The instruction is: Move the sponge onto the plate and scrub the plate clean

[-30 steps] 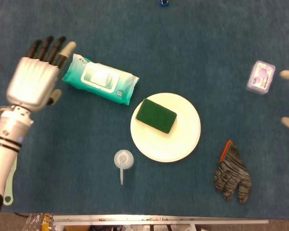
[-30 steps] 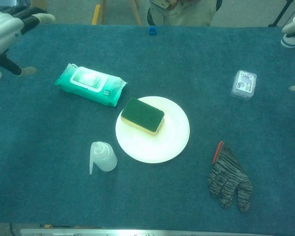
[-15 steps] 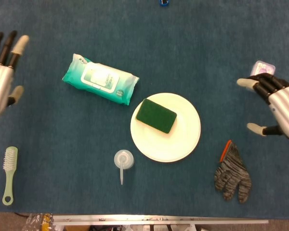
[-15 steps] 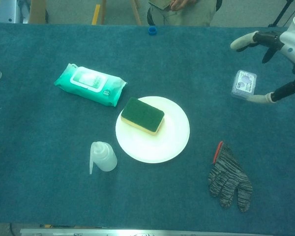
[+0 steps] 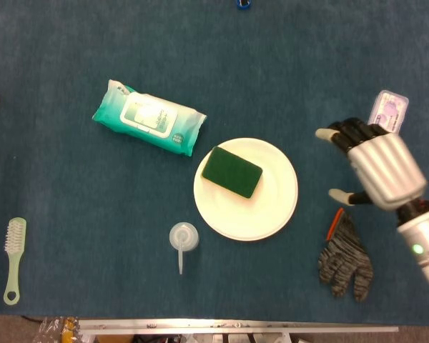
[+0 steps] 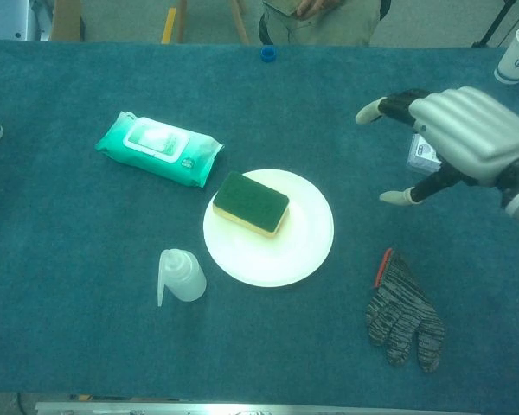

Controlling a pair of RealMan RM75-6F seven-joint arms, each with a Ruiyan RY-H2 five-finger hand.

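The sponge (image 5: 232,171) already lay on the plate (image 5: 272,207), on its upper-left part, green side up, with one end close to the rim. So the placing was done and the scrubbing was not yet begun.

The right hand (image 5: 375,168) hovered to the right of the plate, apart from it, with the fingers spread and nothing between them. The chest view showed the same hand (image 6: 467,134) above the table (image 6: 329,104), with the thumb hanging lower than the other fingers. The left hand did not appear in either view.

To do the step well, the right hand probably should come over the sponge from the right and take it by its two long sides, with the thumb on one side and the fingers on the other. The sponge looked soft, so a light grip seemed enough; a hard squeeze could lift its ends from the plate. Then the hand should press down and move in short strokes or circles, staying inside the rim. The plate looked light and nothing held it, so a strong sideways push could slide it toward the squeeze bottle (image 5: 183,237) or the wipes pack (image 5: 149,117). The glove (image 5: 345,259) and the small box (image 5: 390,113) were near the hand's path but not in the way.
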